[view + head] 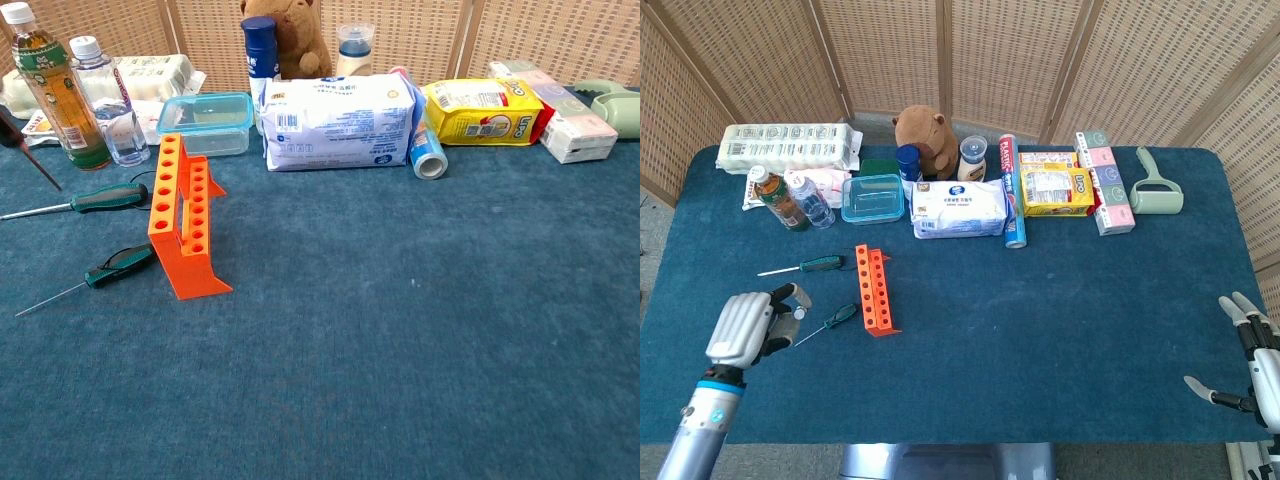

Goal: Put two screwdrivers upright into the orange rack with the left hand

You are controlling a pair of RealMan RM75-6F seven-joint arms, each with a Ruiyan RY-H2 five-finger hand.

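Observation:
The orange rack [876,291] [183,226] stands upright left of centre, its holes showing nothing in them. Two green-handled screwdrivers lie flat beside it: a long one [806,266] [98,199] and a small one [834,319] [108,268]. My left hand [746,326] hovers left of the small one, raised off the cloth. It pinches a third, small dark-handled screwdriver [797,313], whose thin shaft [39,164] slants down at the left edge of the chest view. My right hand [1248,352] is at the table's near right corner, fingers spread and holding nothing.
Along the back stand two bottles [790,198], a clear blue-lidded box [872,198], a wipes pack [960,208], a plush toy [924,132], a yellow bag [1055,190] and a lint roller [1155,186]. Bare blue cloth spreads right of the rack.

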